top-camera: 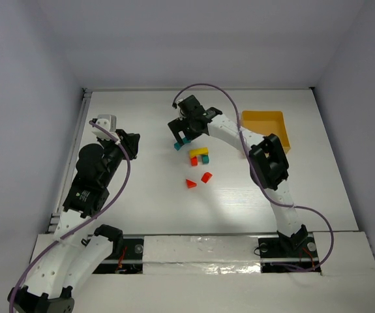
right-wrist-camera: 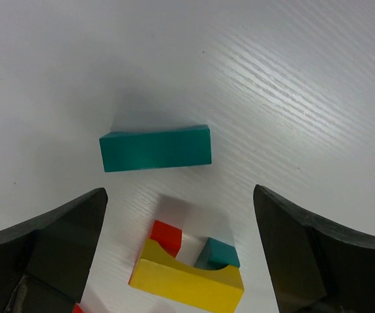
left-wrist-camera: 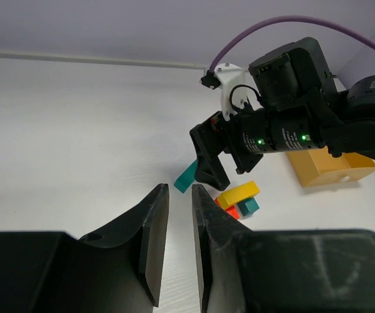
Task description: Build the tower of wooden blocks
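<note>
In the right wrist view, the yellow arch block at lower centre covers part of the red cube and the teal cube beneath it. A red piece at the bottom left is cut by the frame edge, so its shape cannot be told. In the left wrist view, the teal bar is half hidden behind the right gripper. At the right, the arm covers part of the yellow tray. In the top view, the left arm runs off the bottom left corner.

Bright, even light; soft shadows
</note>
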Robot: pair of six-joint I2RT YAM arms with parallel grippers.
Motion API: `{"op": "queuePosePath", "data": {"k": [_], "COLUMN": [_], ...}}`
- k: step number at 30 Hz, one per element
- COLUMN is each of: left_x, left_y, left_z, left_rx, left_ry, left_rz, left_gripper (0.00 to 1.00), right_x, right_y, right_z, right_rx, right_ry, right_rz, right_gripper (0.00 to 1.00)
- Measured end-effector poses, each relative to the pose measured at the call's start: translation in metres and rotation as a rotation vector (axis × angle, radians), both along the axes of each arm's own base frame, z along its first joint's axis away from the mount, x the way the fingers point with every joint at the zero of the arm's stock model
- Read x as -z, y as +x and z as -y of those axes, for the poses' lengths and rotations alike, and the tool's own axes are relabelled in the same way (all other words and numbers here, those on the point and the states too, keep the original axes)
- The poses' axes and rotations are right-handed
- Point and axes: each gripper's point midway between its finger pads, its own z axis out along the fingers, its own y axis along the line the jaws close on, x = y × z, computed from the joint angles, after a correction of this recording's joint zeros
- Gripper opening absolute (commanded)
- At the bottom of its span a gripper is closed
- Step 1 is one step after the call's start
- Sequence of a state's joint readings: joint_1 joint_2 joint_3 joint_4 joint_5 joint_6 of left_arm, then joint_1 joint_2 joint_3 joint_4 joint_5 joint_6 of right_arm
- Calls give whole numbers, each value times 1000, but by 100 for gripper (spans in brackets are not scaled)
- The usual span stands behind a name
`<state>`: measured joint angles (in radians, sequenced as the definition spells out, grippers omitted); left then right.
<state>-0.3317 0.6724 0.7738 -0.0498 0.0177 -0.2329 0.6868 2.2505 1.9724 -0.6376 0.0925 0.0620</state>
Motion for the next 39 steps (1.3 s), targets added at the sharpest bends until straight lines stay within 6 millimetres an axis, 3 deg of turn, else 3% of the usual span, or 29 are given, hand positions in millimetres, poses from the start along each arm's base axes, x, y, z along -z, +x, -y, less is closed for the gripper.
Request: {"op": "queuePosePath", "data": {"k": [8,15,28,39], "left_x": [1,3,3,3], "left_y": [0,2,2,3], "left_z": [0,1,1,-1], "left_rx": [0,0,0,-4], "left_ry": [1,4,4,3], "left_rz": [-3,-10,-11,-12], "left_gripper": [18,16,16,15], "right_x": [6,29,26,26], "right_y": [9,6,9,3], "right_z": [-10,-15,-26,-29], "right_rx": [-95,-121,-125,-17], "right_ry": [-40,-53,-36,29], "right_rz": [-3,-54,-51,-83], "right_gripper": [100,100,99,99]}}
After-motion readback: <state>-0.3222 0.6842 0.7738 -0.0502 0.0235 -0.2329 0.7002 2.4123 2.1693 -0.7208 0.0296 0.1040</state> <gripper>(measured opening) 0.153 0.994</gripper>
